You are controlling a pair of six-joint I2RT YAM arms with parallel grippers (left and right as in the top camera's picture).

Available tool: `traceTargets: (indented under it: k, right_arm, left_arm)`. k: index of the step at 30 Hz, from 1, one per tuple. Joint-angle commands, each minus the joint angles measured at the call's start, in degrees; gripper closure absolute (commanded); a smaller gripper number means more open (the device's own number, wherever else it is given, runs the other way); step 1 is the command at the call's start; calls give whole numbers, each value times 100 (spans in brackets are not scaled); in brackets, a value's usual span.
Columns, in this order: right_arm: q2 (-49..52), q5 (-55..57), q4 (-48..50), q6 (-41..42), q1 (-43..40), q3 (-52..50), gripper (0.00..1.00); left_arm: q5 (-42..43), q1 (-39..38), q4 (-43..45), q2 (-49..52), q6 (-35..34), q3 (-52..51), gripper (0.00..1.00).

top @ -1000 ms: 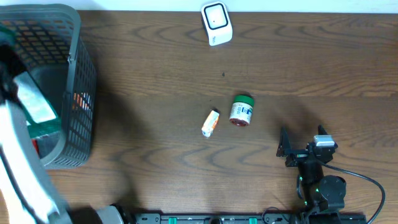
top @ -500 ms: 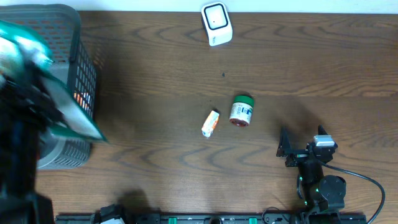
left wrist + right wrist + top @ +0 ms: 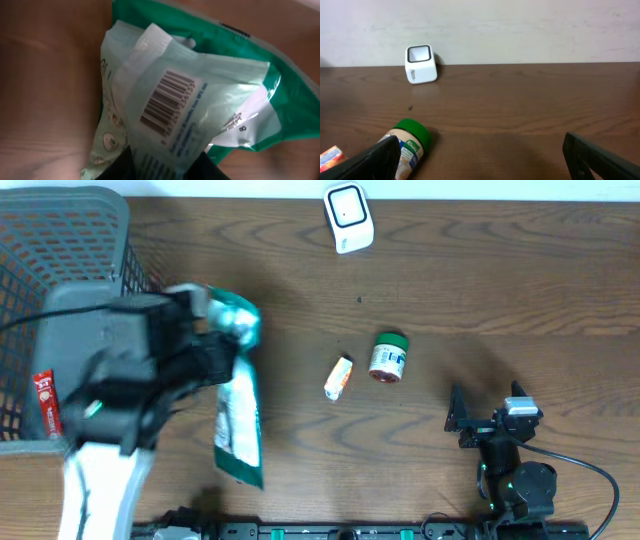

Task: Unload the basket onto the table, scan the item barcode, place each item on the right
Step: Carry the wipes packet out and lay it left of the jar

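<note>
Overhead: the left gripper (image 3: 222,330) clamps narrowly on a crinkled green-and-white plastic pouch (image 3: 238,415), hanging beside the grey mesh basket (image 3: 70,225). Left wrist: its barcode (image 3: 169,102) faces the camera. Right wrist: the right gripper (image 3: 480,165) gapes wide, empty, toward a white boxy scanner (image 3: 421,63).

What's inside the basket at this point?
One red packet shows inside the basket. The left arm, holding a green pouch, covers much of the inside, so anything else there is hidden.
</note>
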Motion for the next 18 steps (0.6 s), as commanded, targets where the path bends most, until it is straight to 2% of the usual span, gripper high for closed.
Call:
traceTargets:
  k: [1, 7, 14, 17, 18]
  right_arm:
    - [-4, 33, -20, 72, 50, -4, 1]
    - [-4, 33, -20, 72, 50, -4, 1]
    - [-4, 35, -20, 72, 50, -4, 1]
    - [-4, 33, -20, 72, 50, -4, 1]
    - [-4, 33, -20, 72, 50, -4, 1]
  left_arm:
    - [-826, -669, 435, 645, -428, -273, 92]
    - [-1674, -1329, 1158, 1908, -643, -297, 92]
    - [-1652, -1585, 1797, 3191, -743, -297, 90]
    - [-1635, -1668, 2085, 3519, -741, -297, 55]
    - [-1600, -1670, 2146, 3552, -721, -295, 38]
